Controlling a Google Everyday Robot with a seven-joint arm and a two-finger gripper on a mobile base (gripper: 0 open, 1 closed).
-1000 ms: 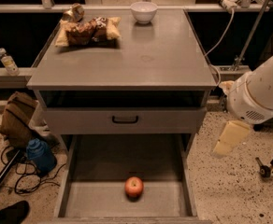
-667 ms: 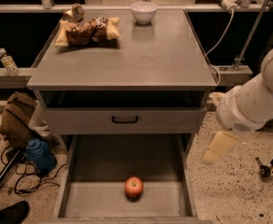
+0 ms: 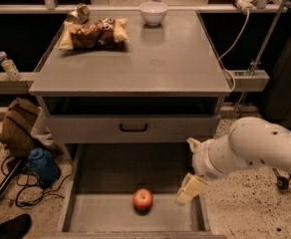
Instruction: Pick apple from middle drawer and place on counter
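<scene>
The apple (image 3: 143, 199), small and red-orange, lies on the floor of the open middle drawer (image 3: 98, 214), near its front centre. My gripper (image 3: 191, 188) hangs from the white arm (image 3: 250, 151) over the drawer's right side, to the right of the apple, a little above it and apart from it. It holds nothing that I can see. The counter (image 3: 145, 63) is the flat grey top of the cabinet, above and behind the drawer.
A white bowl (image 3: 153, 12), a chip bag (image 3: 93, 32) and a can (image 3: 78, 14) sit at the counter's back. A shut drawer front with a black handle (image 3: 133, 127) is above the open drawer. A bag (image 3: 18, 126), a blue object (image 3: 43, 166) and cables lie on the floor to the left.
My arm has swung left and down, from beside the cabinet's right side to over the right part of the open drawer. The apple has not moved.
</scene>
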